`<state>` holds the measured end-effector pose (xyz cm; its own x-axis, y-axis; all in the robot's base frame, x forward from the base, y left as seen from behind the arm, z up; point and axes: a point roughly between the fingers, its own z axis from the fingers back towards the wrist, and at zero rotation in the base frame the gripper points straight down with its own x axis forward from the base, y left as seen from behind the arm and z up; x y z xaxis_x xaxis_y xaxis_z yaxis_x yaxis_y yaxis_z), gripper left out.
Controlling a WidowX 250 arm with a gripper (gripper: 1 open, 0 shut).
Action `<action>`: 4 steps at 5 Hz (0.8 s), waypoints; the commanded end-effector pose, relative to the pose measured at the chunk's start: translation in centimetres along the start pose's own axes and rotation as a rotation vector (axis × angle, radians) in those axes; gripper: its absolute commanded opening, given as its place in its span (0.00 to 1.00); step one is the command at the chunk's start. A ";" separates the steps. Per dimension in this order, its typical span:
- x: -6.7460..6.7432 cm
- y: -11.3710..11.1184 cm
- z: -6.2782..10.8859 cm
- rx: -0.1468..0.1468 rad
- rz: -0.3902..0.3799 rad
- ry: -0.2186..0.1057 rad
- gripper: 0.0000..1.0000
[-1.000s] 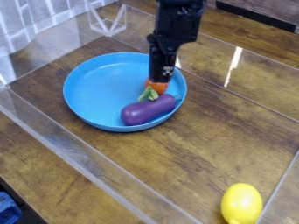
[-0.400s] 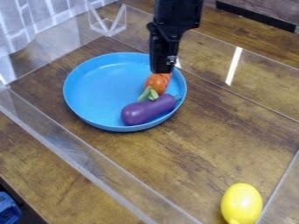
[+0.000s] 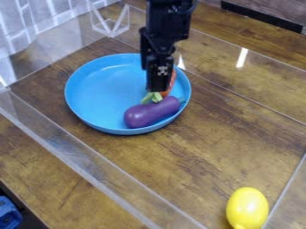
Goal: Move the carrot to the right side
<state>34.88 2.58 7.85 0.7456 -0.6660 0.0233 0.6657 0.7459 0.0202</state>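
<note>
Operator A: Which step are we in?

Operator B: We judge it to be the approach, ahead of grasping. The carrot lies in the blue plate, toward its right side, on the far side of the purple eggplant. Its green top points toward the eggplant.

Operator A: What is the state of our gripper?

Operator B: The fingers are spread, one on the left and one on the right, with the tips low over the carrot. We see no grip on it (the dark fingers hide part of the orange body, so we cannot confirm contact).

Operator A: What does the next move require?

Operator B: We should center the fingers across the carrot, lower as needed, and close without catching the eggplant. Once the grip is verified, we lift over the plate rim and transfer to the right side of the table.
</note>
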 end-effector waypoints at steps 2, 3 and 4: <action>0.3 2.1 0.3 0.040 0.033 -0.048 1.00; 0.7 2.4 -1.1 0.037 0.018 -0.050 1.00; 1.9 2.8 -2.5 0.043 0.075 -0.042 1.00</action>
<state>37.63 3.60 4.75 0.7922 -0.6087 0.0448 0.6078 0.7934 0.0329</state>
